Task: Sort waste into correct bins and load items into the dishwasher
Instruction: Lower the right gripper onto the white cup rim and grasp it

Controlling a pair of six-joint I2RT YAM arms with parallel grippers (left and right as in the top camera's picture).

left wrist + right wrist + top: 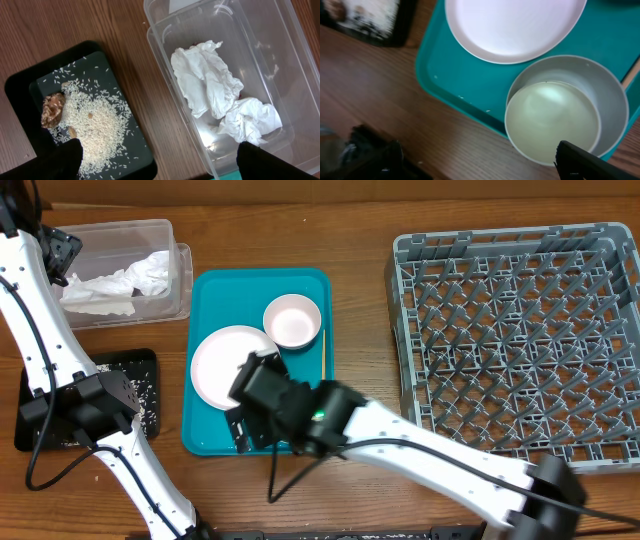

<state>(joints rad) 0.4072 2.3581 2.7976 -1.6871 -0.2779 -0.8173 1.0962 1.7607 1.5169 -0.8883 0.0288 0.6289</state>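
The clear tub (178, 275) (165, 65) holds crumpled white napkins (120, 275) (210, 85). The black tray (140, 365) (115, 75) holds loose rice (92, 120) and brown bits (52, 110). A white plate (225, 365) (515, 25), a small white bowl (292, 320) and a chopstick (324, 345) lie on the teal tray (260, 290). A steel-sided bowl (565, 110) sits at that tray's front edge. My right gripper (250, 420) (480, 165) is open, one finger over the bowl's rim. My left gripper (60, 250) (160, 167) is open and empty, high above tub and black tray.
The grey dish rack (520, 340) stands at the right, with nothing in it. The right arm stretches across the table's front from the lower right. Bare wood (395, 100) lies in front of the teal tray (470, 85).
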